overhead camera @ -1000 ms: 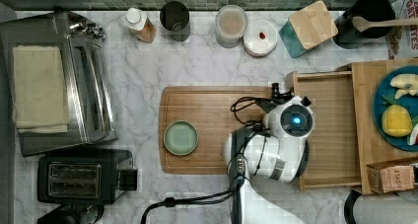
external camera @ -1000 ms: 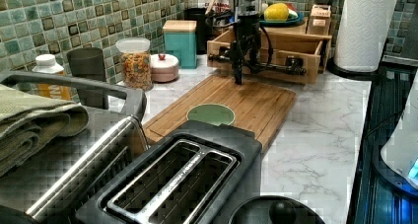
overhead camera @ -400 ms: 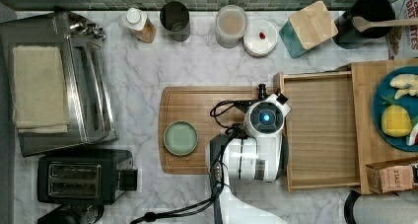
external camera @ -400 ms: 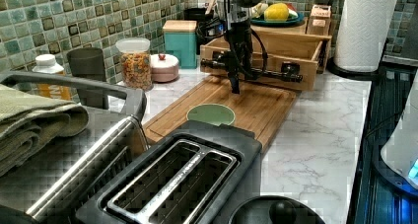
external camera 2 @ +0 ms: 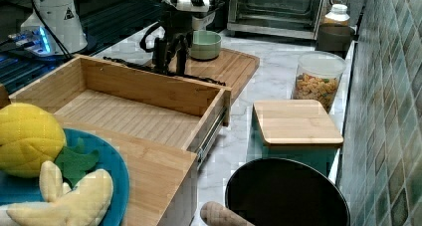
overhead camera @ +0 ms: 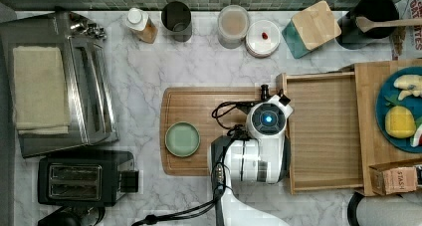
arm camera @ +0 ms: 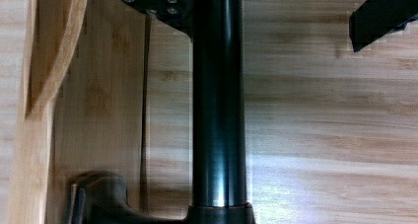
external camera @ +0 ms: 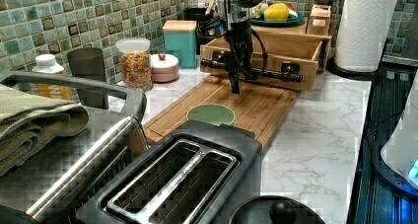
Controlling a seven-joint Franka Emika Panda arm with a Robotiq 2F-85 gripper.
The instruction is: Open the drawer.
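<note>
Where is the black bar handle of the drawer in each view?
Top view: handle, mostly under the arm.
Left view: handle, across the drawer front.
Right view, beyond the front panel.
Wrist view, centre, upright.
Shared landmark: green bowl on the cutting board.

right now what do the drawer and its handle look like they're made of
The drawer looks like light bamboo or wood with a matte finish: pale, with fine straight grain lines along its floor and walls. Its handle looks like black metal with a satin sheen: a soft highlight runs along the round bar in the wrist view, though coated plastic can't be ruled out.
</note>
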